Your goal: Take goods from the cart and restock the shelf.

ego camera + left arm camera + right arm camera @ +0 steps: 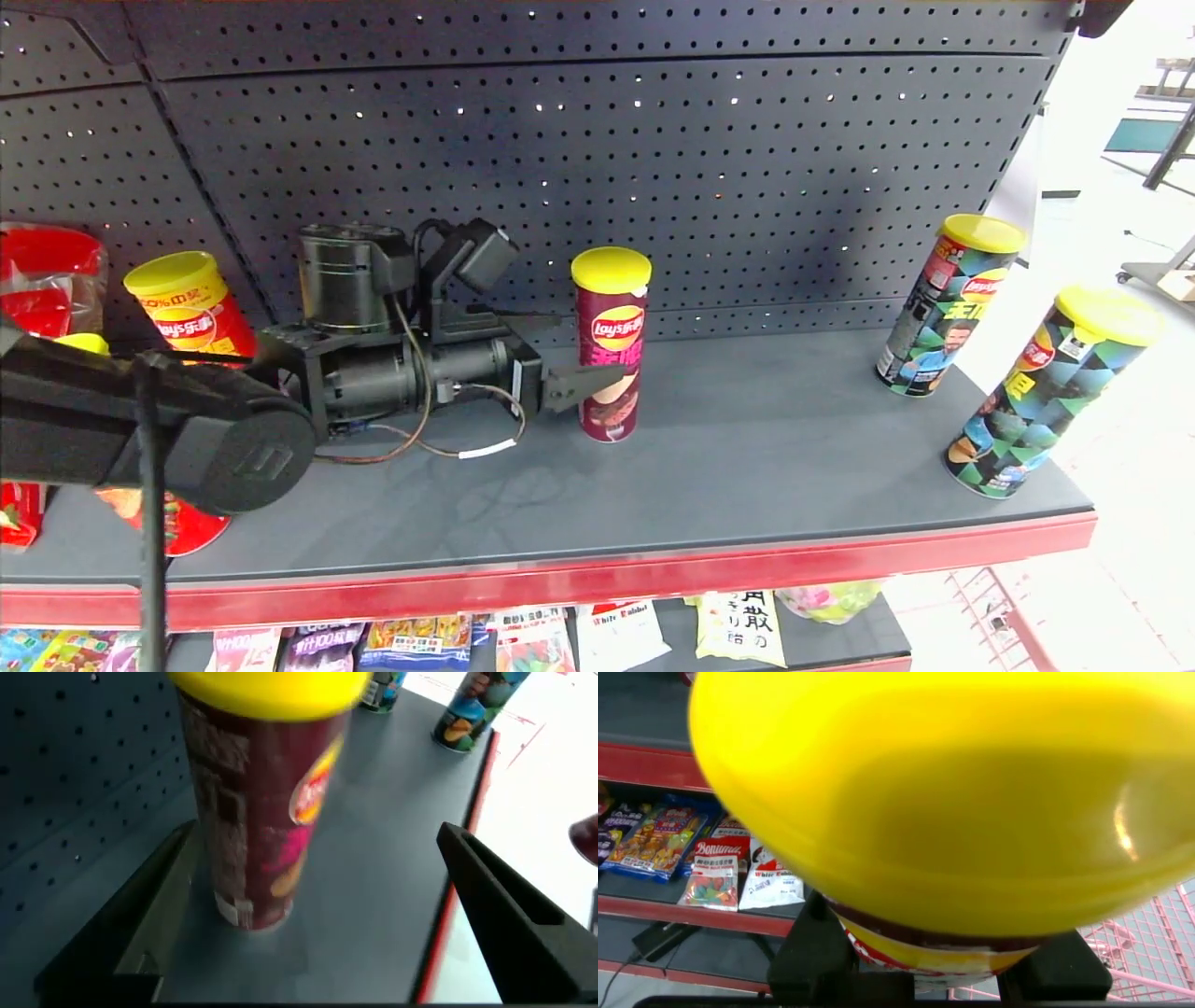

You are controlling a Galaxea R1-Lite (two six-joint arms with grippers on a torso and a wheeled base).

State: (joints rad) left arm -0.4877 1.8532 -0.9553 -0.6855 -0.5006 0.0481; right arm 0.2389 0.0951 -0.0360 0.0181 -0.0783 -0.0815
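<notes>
A maroon chips can (611, 345) with a yellow lid stands upright on the dark grey shelf (747, 467), near the middle. My left gripper (605, 375) reaches in from the left and is open. Its two fingers straddle the can without touching it, and one fingertip (586, 381) shows in front of the can. In the left wrist view the same can (266, 812) stands between the spread fingers (495, 905). My right gripper (934, 963) is shut on another chips can (943, 793), gripping its body below the yellow lid that fronts the camera.
Two teal-patterned cans (948, 303) (1050, 392) stand at the shelf's right end, the nearer one close to the red front edge (653, 579). Red cans (191, 308) crowd the left end. A pegboard wall (597, 168) backs the shelf. Snack packets (616, 635) fill the lower shelf.
</notes>
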